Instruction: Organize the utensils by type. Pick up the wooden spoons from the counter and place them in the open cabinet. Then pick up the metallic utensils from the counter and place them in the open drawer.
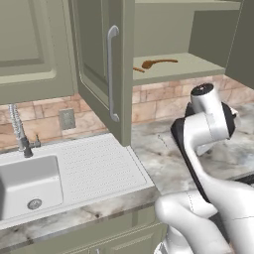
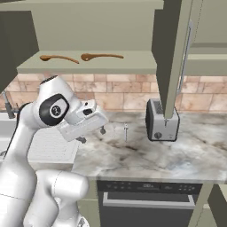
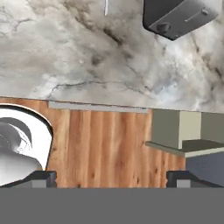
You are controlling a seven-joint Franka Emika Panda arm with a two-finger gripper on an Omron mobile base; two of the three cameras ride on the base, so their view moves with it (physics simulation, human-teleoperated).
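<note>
Both orange-brown wooden spoons [image 2: 59,58] [image 2: 102,56] lie on the shelf of the open cabinet [image 2: 88,66]; from the left, one spoon [image 1: 158,62] shows behind the door. One thin silver metal utensil [image 2: 126,131] lies on the marbled counter [image 2: 146,155], just left of the toaster, and appears at the top edge of the hand view as a utensil [image 3: 106,6]. The other metal piece shows faintly on the counter left of the first. My gripper [image 2: 92,135] hangs open above the counter's front part, left of that utensil, with nothing between its fingertips [image 3: 41,177].
A grey toaster [image 2: 162,119] stands on the counter under the olive cabinet door [image 2: 173,57]. The white sink [image 1: 30,183], ribbed drainboard [image 1: 99,163] and faucet [image 1: 20,134] lie left. An olive drawer-like box [image 3: 183,131] juts out below the counter edge over wood floor.
</note>
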